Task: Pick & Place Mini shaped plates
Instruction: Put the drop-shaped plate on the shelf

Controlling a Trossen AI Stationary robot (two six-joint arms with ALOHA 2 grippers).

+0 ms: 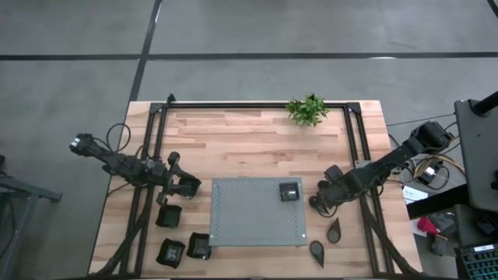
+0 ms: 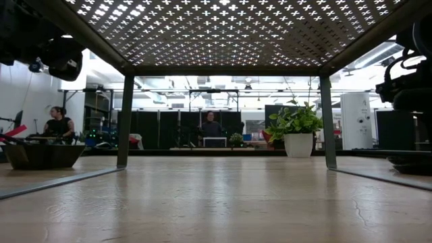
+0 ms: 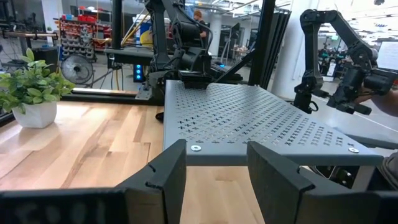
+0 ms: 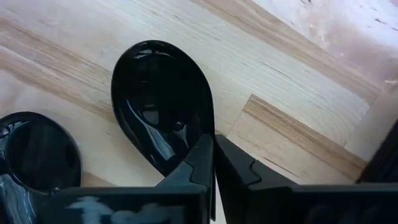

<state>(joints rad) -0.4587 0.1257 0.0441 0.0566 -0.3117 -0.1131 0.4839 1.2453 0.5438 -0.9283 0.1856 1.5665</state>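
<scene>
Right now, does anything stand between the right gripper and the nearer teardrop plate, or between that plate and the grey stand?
Nothing visible does. The right gripper is shut at the narrow end of the nearer teardrop plate, and only bare wood separates that plate from the grey stand. One square plate already sits on the stand.

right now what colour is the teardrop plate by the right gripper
Glossy black teardrop plate, showing best in the right wrist view, just ahead of the shut right gripper.
</scene>
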